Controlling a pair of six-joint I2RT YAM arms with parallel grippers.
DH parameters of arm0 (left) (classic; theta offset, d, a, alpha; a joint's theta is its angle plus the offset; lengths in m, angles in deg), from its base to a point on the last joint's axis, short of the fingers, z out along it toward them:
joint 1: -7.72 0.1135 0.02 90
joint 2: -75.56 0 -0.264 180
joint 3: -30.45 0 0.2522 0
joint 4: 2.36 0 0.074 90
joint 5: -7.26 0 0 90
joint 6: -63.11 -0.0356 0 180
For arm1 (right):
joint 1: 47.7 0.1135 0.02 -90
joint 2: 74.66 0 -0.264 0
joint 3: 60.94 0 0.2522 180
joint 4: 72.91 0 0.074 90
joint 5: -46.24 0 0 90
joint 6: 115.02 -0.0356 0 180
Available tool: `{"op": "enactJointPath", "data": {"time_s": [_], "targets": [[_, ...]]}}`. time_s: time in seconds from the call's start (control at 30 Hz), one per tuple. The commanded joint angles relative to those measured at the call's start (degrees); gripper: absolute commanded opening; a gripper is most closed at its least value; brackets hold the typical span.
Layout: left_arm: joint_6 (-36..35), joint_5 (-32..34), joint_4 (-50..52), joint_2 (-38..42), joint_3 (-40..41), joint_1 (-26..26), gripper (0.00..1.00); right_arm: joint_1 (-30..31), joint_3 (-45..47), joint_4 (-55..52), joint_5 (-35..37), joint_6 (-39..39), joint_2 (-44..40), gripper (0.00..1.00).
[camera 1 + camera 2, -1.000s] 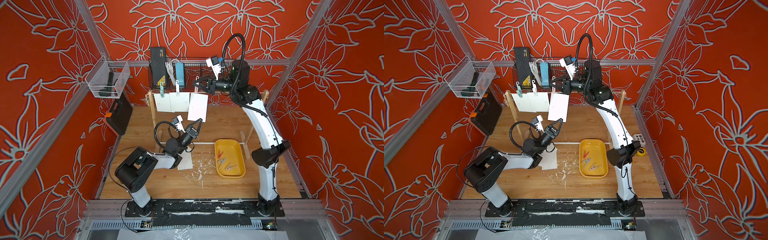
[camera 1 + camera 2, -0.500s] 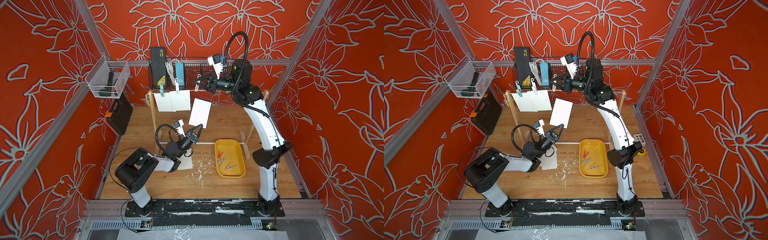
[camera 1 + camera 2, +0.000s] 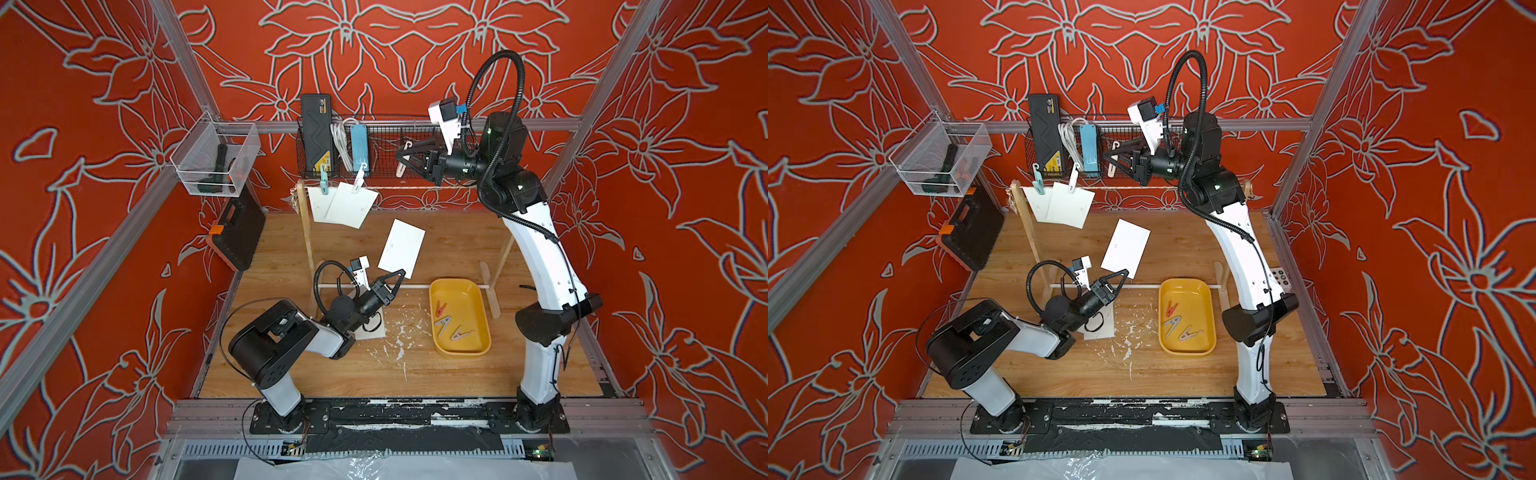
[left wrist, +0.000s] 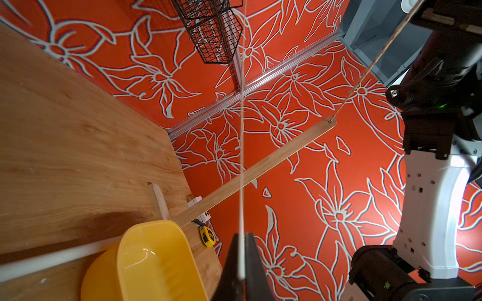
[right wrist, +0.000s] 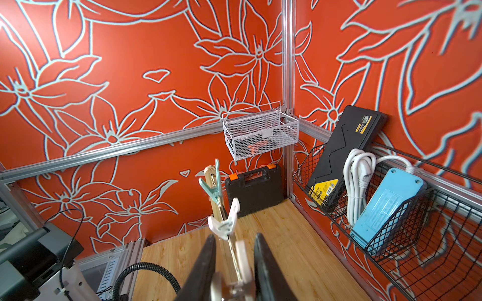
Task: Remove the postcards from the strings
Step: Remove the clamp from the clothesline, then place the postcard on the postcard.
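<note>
The left gripper [image 3: 400, 274] pinches the near corner of a postcard [image 3: 402, 248], tilted in mid-air above the table [image 3: 457, 374], its arm low and stretched forward. The right gripper [image 3: 400, 157], clamped on a white peg [image 3: 400, 169], reaches left from a tall, bent arm by the string [image 3: 415, 188], where two postcards [image 3: 349, 205] hang at far left.

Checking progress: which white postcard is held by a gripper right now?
The tilted postcard, pinched at its lower corner by the left gripper; two others hang pegged on the string, another lies on the table.
</note>
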Motion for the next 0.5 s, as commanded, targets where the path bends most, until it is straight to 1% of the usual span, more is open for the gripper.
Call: {"op": "enactJointPath", "data": {"time_s": [0.0, 0.3, 0.4, 0.47], "targets": [[0.2, 0.2, -12.9, 2.4, 2.0, -0.1, 0.00, -0.2, 2.9, 0.0, 1.2, 2.1, -2.8, 0.25], [1.6, 2.1, -12.2, 5.3, 12.0, -0.1, 0.00, -0.2, 15.6, 0.4, 4.8, 6.6, -13.6, 0.25], [1.5, 4.2, -10.7, 6.9, 15.1, -0.1, 0.00, -0.2, 22.5, 1.7, 6.7, 7.1, -18.4, 0.25], [0.8, 5.2, -6.6, 9.4, 16.3, -0.1, 0.00, -0.2, 28.2, 2.9, 7.8, 7.3, -22.3, 0.25]]}}
